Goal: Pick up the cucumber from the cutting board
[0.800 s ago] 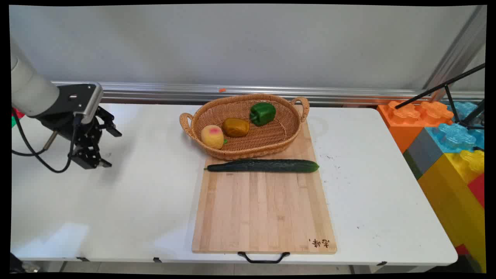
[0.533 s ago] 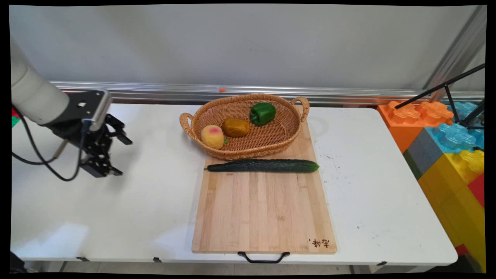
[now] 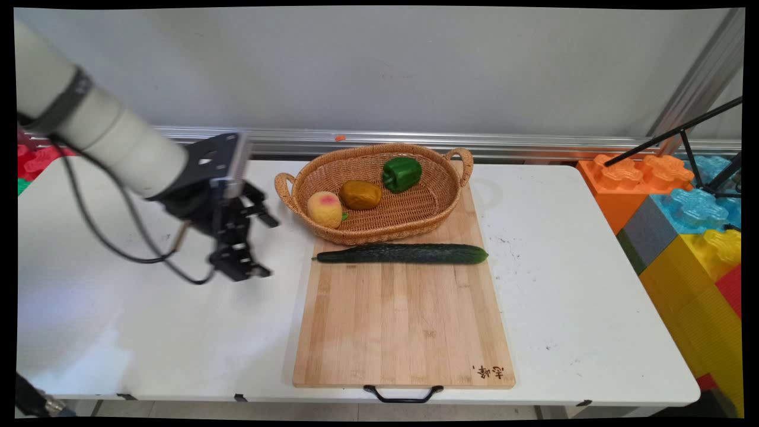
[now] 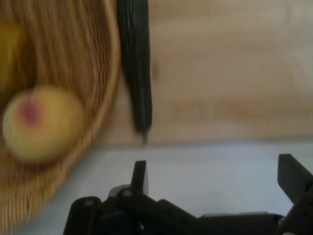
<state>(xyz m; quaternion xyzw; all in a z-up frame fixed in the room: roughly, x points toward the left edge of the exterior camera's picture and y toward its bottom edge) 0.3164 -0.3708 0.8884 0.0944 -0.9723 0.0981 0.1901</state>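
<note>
My black gripper (image 3: 268, 248) hangs open over the white table (image 3: 148, 320), just left of the wooden cutting board (image 3: 403, 320). Nothing sits between its fingers (image 4: 140, 177). A long dark green cucumber (image 3: 403, 254) lies across the board's far part, its thin end pointing toward the gripper. The hand view shows that cucumber (image 4: 137, 58) ahead of the gripper (image 4: 215, 178) on the board (image 4: 230, 73). Behind the cucumber stands a wicker basket (image 3: 427, 219) holding a yellow-pink peach (image 3: 325, 209), a brown fruit (image 3: 360, 194) and a green pepper (image 3: 402, 173). The peach (image 4: 43, 122) and basket (image 4: 98, 73) fill the hand view's left.
Large coloured toy blocks (image 3: 694, 237) stack beside the table's right end. A black tripod leg (image 3: 670, 133) crosses above them. A metal rail (image 3: 533, 142) runs along the wall behind the table. The board has a black handle (image 3: 403, 394) at its near edge.
The arm has swung to the right across the table, carrying the open gripper from the far left to just beside the board's left edge. Nothing else has moved.
</note>
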